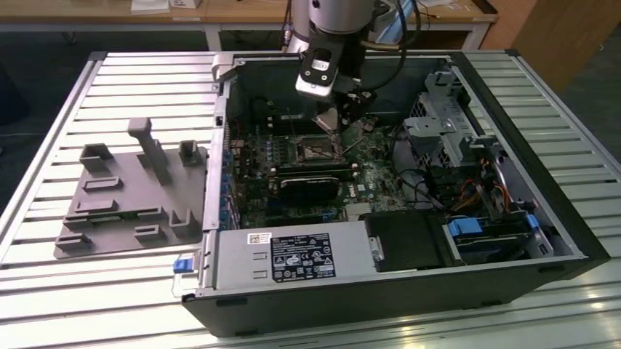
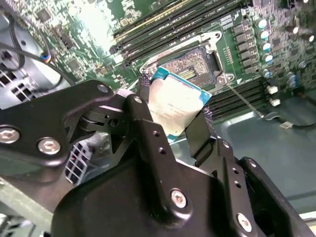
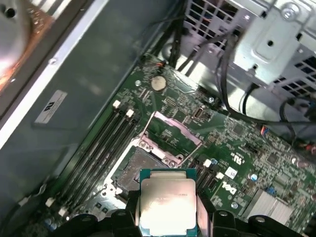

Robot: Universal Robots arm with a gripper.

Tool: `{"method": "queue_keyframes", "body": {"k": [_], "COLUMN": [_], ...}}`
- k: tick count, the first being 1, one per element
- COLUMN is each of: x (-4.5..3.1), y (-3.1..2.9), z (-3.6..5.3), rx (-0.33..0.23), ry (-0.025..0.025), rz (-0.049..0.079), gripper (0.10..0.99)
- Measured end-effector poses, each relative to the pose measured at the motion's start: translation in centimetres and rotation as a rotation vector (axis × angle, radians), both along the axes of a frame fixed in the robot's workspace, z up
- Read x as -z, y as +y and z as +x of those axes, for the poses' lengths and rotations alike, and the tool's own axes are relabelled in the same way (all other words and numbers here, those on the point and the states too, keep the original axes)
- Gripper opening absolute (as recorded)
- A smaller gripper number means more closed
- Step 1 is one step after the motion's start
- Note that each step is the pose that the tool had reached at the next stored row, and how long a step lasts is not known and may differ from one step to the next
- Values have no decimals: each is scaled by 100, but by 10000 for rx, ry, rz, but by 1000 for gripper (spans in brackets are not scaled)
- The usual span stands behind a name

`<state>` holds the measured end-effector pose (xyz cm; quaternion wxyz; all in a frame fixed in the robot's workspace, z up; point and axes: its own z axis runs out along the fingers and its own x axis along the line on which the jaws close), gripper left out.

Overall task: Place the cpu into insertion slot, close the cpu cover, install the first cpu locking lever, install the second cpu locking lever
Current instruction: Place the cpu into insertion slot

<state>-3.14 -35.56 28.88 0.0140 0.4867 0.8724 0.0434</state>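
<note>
Near the upper middle of the exterior view, a silver robot arm (image 1: 335,14), cut off by the frame's top edge, reaches down into an open black computer case (image 1: 543,218) lying on a slatted metal bench (image 1: 126,291). Its black jaws hang just above the small square insertion slot (image 1: 318,151) with a dark centre and silvery frame, on the green motherboard (image 1: 254,171). What they carry is too small to make out from here.

Both wrist views settle it: the jaws are clenched on the small flat square silvery-grey cpu (image 2: 177,101) (image 3: 168,205), one black finger (image 2: 200,133) on each of two opposite edges. In the second wrist view the fingers hide parts of the cpu's sides, and the cpu covers one corner of the insertion slot (image 2: 195,64). In the first wrist view the frame edge crops the cpu, which hides the nearest side of the slot (image 3: 136,170). Whether the cpu touches the slot cannot be told.

Beyond the slot, the thin shiny metal cpu cover (image 3: 173,131) with its square window stands tilted up, open. A thin metal lever (image 2: 244,98) juts out beside the socket. Long black memory slots (image 3: 98,148) run alongside.

Toward the exterior view's left, a grey moulded fixture tray (image 1: 126,211) rests on the bench, well apart from the jaws.
</note>
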Motion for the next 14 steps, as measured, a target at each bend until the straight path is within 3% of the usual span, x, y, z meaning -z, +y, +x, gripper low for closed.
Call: {"method": "queue_keyframes", "body": {"k": [14], "x": [69], "y": [1], "z": [-20], "rx": [2073], "ry": [0], "rz": [0], "gripper": [537]}}
